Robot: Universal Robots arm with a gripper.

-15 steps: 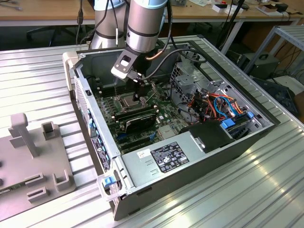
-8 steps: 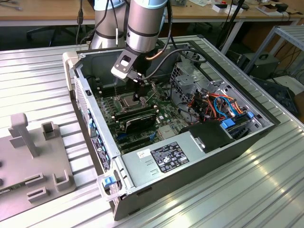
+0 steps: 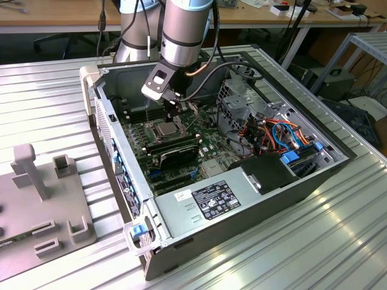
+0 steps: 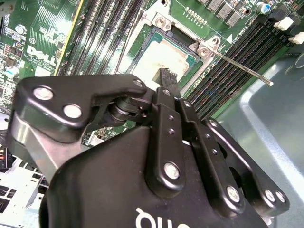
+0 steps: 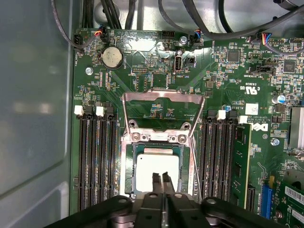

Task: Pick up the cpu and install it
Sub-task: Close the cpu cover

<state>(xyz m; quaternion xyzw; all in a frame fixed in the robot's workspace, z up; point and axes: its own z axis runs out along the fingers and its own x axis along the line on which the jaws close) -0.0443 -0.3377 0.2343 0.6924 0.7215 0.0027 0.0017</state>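
Gripper (image 5: 162, 183) state: fingers (image 5: 156, 183) together, gripping nothing you can see; upper centre of the exterior view.
cpu (image 5: 156, 166) location: flat in the socket (image 5: 156, 137), load plate (image 5: 161, 97) swung open.
Relation: cpu lies directly under your fingertips; contact cannot be told.

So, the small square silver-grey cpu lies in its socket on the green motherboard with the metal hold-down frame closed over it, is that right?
Not quite: the metal hold-down frame is swung open, clear of the chip. The small square silver-grey cpu does lie in its socket on the green motherboard, uncovered, with the black tool close above it, as the first wrist view shows.
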